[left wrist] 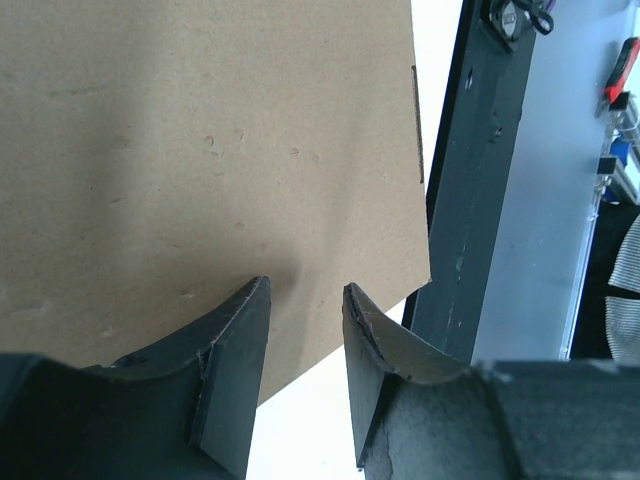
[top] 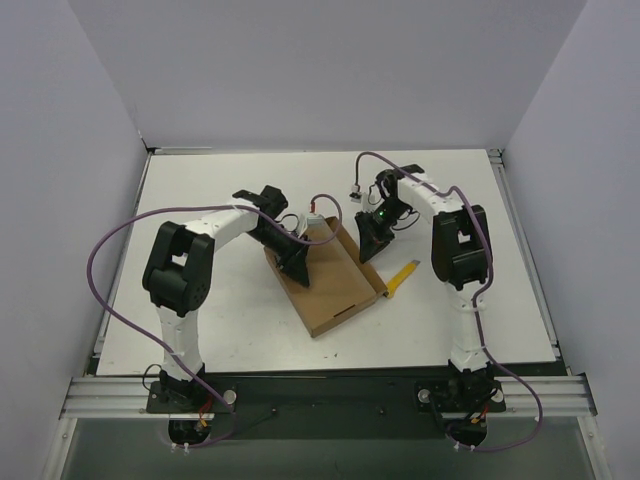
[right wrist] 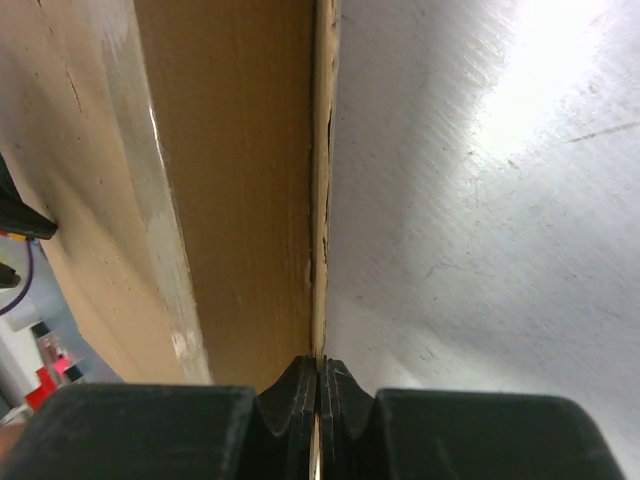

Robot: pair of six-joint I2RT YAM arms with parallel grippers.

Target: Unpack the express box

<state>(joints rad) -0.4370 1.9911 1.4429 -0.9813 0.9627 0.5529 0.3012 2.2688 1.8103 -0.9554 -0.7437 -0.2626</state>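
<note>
The express box, flat brown cardboard, lies askew in the middle of the white table. My left gripper hangs over its left part. In the left wrist view that gripper is open with nothing between its fingers, and the box's plain face fills the space beyond them. My right gripper is at the box's far right edge. The right wrist view shows it shut on a thin upright cardboard edge of the box. What is inside the box is hidden.
A small yellow-handled tool lies on the table just right of the box. A small white plug on a cable sits behind the right gripper. White walls stand on three sides, and a black rail runs along the table's front edge.
</note>
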